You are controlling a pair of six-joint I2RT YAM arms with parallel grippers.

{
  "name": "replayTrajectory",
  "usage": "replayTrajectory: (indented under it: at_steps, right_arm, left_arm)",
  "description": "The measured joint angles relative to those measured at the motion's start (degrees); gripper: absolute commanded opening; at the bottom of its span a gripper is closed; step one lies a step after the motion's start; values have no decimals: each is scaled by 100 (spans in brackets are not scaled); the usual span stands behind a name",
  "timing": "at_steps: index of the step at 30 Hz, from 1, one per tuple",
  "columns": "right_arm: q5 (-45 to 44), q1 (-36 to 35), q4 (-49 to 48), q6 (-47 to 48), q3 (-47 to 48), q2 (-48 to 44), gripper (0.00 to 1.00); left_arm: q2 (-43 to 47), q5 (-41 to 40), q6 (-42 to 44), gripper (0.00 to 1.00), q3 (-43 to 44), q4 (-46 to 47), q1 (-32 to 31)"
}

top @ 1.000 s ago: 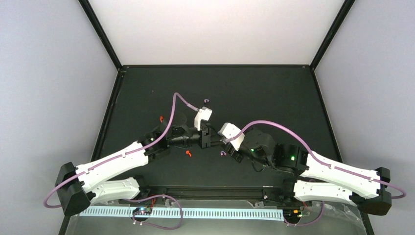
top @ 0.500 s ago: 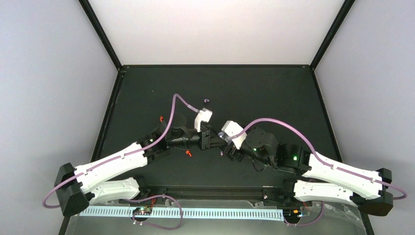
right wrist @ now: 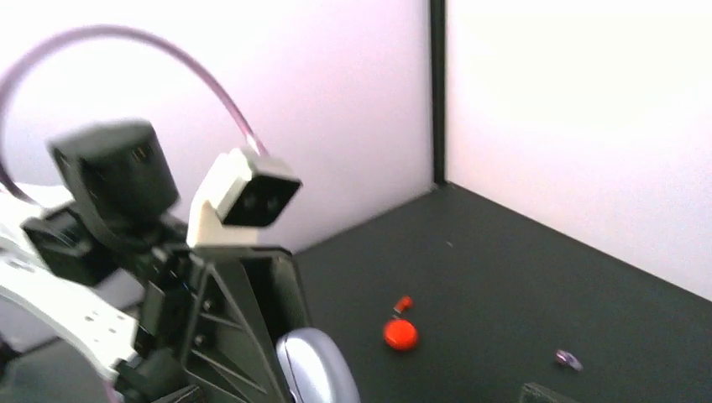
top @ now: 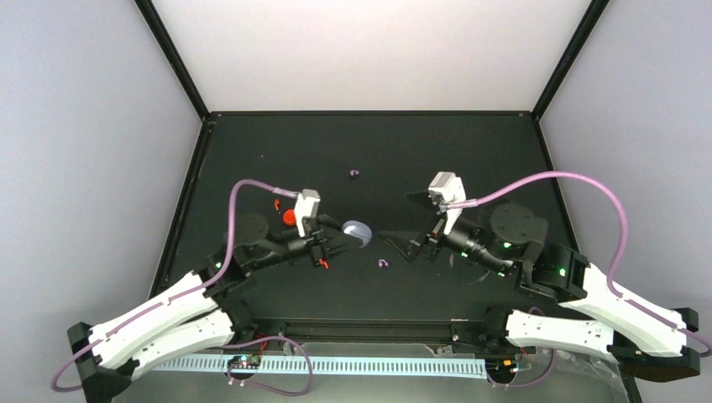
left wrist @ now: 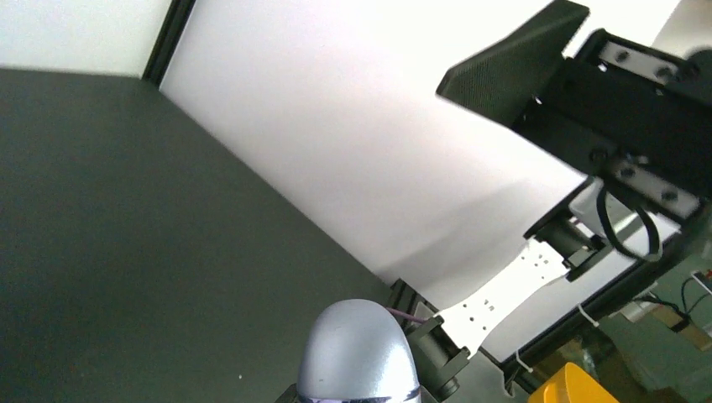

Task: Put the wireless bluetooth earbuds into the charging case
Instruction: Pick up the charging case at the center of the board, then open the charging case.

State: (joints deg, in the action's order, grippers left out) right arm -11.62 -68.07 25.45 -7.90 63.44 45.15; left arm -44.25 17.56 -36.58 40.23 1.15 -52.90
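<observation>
The left gripper [top: 342, 238] pinches the purple case [top: 358, 230]. The right gripper [top: 409, 224], wide open and empty, is nearest the purple bud [top: 383, 264].

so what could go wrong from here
1. The left gripper pinches the rounded lavender case by one end only, so it might slip or twist.
2. The right gripper stands wide open near a tiny purple earbud; reaching down could flick it away.
3. A red earbud lies close beside the left gripper, which could sweep it aside.
</observation>
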Motion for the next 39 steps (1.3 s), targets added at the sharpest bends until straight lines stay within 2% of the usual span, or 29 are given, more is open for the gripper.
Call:
replayTrajectory:
  at_steps: [9,13,18,22,39]
  right_arm:
    - [1412,28,-466,-529,372,138,97]
    - [2017,28,-717,-756,258,356,94]
    - [2583,17,-953,-977,208,758,92]
    - [2704,-72,-1047,-1054,214,1021,89]
    - [2059,-214,-743,-975,660,1598,88]
  left_arm:
    - [2111,11,669,2,-1178,813,4]
    - [2608,125,909,2,-1506,1386,2]
    - [2653,350,1158,1,-1530,1694,2]
    - [2559,557,1239,1,-1530,1864,2]
    - [2199,1261,1239,1,-1506,2131,7]
